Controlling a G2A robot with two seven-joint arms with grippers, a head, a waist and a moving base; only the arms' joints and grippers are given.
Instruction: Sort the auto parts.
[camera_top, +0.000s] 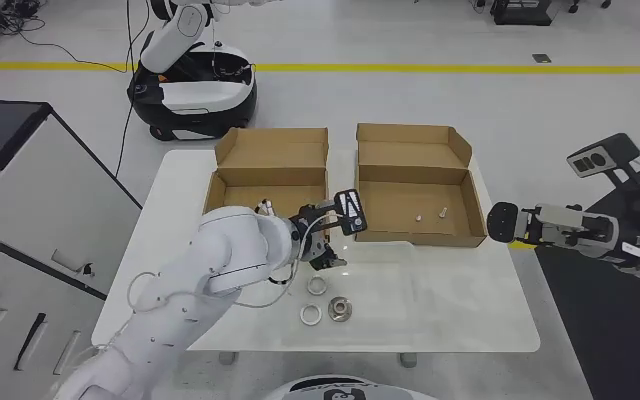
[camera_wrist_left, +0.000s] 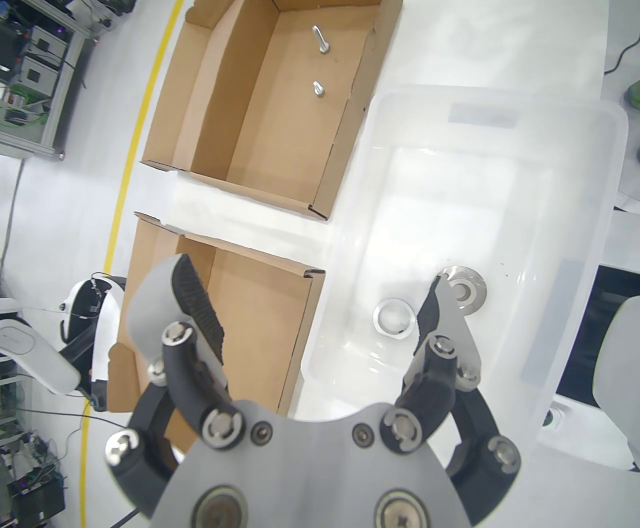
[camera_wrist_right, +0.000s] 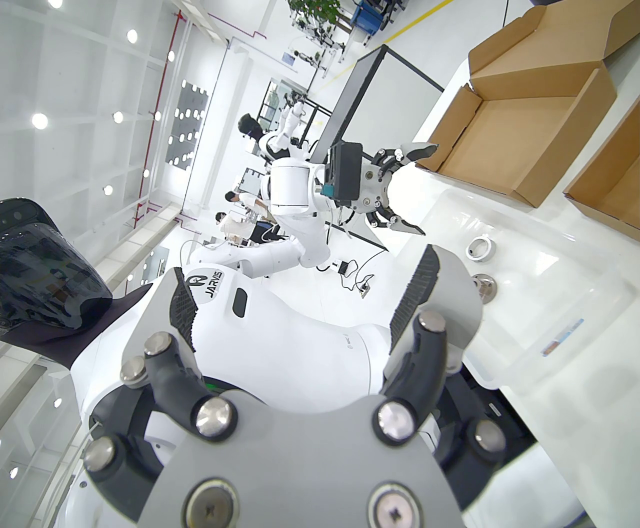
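Your left pincer (camera_top: 325, 257) hangs spread wide and empty over the clear bin (camera_wrist_left: 500, 97) at the middle of the bench (camera_top: 185, 200), just on the robot's side of the two cardboard boxes.

The relation to watch is this: the nearest ring (camera_top: 317, 285) lies not directly under that pincer, but well toward the robot. In the left wrist view the ring (camera_wrist_left: 393, 316) sits just beside one fingertip (camera_wrist_left: 432, 305), not centred between the two. It lies flat with its hole up, so there is no long axis to line up with. Any jaw angle should serve, I judge, provided you centre over it first.

A flanged nut (camera_wrist_left: 465, 291) lies just past that same finger, near the ring but apart from it. A second ring (camera_top: 311, 314) lies closer yet to the robot.

Your right pincer (camera_wrist_right: 305, 270) is likewise spread and holds nothing. In the top view the right pincer (camera_top: 503, 220) sits off the bench's right edge, well apart from the parts — the left arm is plainly the nearer one.

Two bolts (camera_top: 441, 211) already lie in the right box (camera_top: 410, 140), so the rings probably belong in the left box (camera_top: 275, 145).
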